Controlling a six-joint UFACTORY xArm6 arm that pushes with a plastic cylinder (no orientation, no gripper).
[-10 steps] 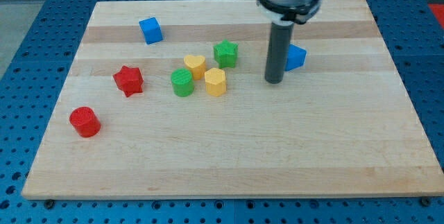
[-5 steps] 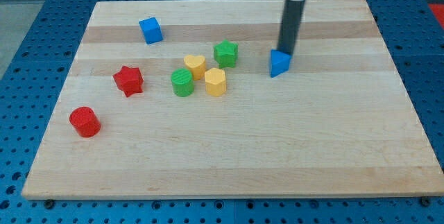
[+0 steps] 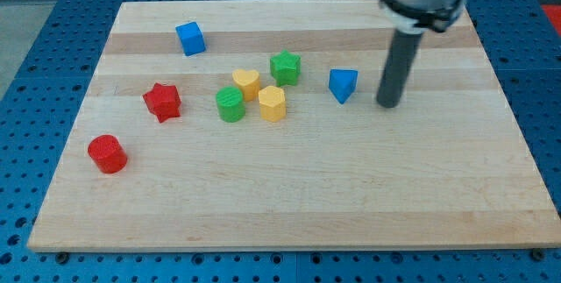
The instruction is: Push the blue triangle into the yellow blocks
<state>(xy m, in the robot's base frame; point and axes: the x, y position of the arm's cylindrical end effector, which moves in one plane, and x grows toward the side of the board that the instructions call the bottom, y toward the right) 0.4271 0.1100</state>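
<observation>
My tip (image 3: 387, 104) sits on the surface (image 3: 289, 195) in the upper right of the frame, just to the view's right of the blue triangle (image 3: 343, 84), w/ a small gap between them, so not touching as far as I can tell. My tool is a plain rod, nothing to open or close, and it holds nothing.

The triangle lies right of centre, near the green star-ish block (image 3: 285, 67) and apart from the two yellow blocks: the yellow heart (image 3: 246, 82) and the yellow hexagon (image 3: 272, 103), which sit close together w/ a green cylinder (image 3: 230, 104) at their left.

I judge this placement deliberate: being on the triangle's far side from the yellows lines me up for a push toward the view's left. The hexagon looks the more direct target; a push aimed too high risks clipping the green block.

Blue cube (image 3: 189, 38), red star (image 3: 162, 102) and red cylinder (image 3: 107, 153) are well off to the left, out of the path.
</observation>
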